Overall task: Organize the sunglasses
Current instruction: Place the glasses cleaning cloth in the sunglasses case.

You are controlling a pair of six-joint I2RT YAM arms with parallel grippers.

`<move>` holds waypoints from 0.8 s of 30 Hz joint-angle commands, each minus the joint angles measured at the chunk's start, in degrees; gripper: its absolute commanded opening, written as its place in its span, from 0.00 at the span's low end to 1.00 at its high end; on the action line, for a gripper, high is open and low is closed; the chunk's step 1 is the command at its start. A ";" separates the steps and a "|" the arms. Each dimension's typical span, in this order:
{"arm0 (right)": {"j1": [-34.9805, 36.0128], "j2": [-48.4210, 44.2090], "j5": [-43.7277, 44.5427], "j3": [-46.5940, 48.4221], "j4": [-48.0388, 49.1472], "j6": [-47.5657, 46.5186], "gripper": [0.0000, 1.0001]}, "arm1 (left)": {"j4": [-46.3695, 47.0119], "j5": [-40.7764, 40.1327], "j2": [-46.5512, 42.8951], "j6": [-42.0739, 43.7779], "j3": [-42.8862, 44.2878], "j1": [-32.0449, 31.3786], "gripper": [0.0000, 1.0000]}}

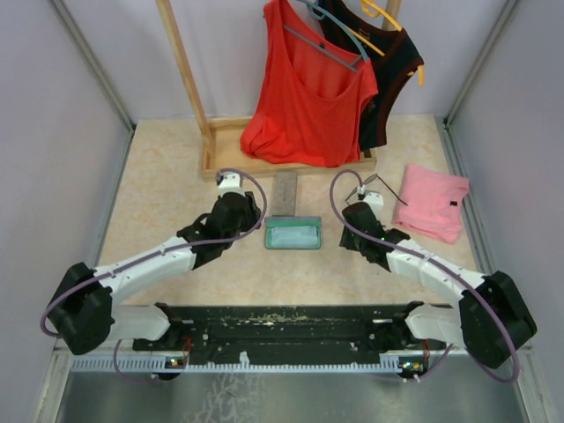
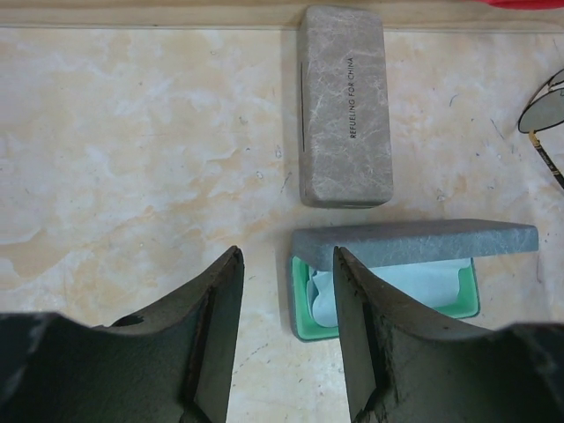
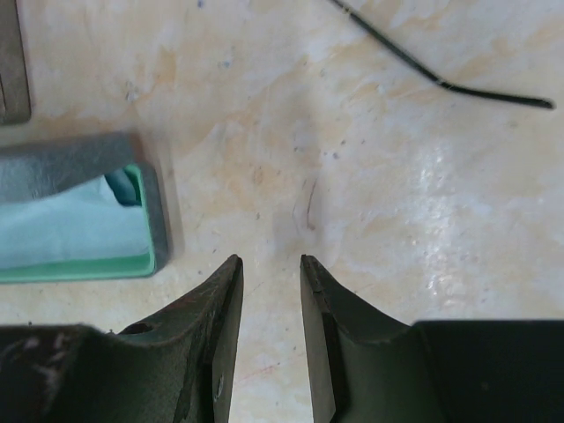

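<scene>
One pair of sunglasses (image 2: 546,110) lies on the table (image 1: 159,203), right of the closed case (image 2: 345,106) and just beyond the right gripper (image 3: 271,291), whose jaws stand slightly apart and empty. The left gripper (image 2: 286,300) is parted, holding nothing, by the open case (image 2: 414,242).

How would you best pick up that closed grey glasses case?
Probably from straight above, pinching the closed grey case across its two long sides near the middle. It lies flat on the table, narrow that way and long the other, so the narrow width should suit a grip better.
</scene>
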 commanded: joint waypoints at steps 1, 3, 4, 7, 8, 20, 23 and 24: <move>-4.67 -2.73 0.60 5.57 0.09 -1.80 0.33 | -2.93 -0.15 -5.30 -0.31 -1.28 0.25 0.52; -6.91 -2.48 0.42 6.86 0.10 -2.60 0.33 | -3.95 0.45 -7.56 -0.50 -2.21 0.24 0.52; -8.06 -2.14 0.31 7.57 0.04 -3.04 0.33 | -4.30 0.96 -8.50 -0.46 -2.67 0.24 0.52; -12.02 0.15 -1.12 10.09 -0.20 -4.30 0.34 | -5.72 1.76 -11.37 -0.72 -3.74 0.24 0.52; -13.25 0.96 -1.48 10.77 -0.10 -4.56 0.34 | -6.14 1.87 -12.16 -0.78 -4.23 0.24 0.52; -22.70 12.44 -4.12 18.06 1.21 -4.66 0.35 | -7.72 5.02 -16.14 -1.61 -5.87 0.24 0.53; -23.16 14.49 -7.05 19.36 1.21 -4.10 0.35 | -7.47 5.82 -16.37 -1.71 -6.08 0.24 0.53; -23.20 15.05 -7.93 19.22 1.75 -4.03 0.35 | -7.29 5.92 -16.40 -1.67 -6.13 0.24 0.53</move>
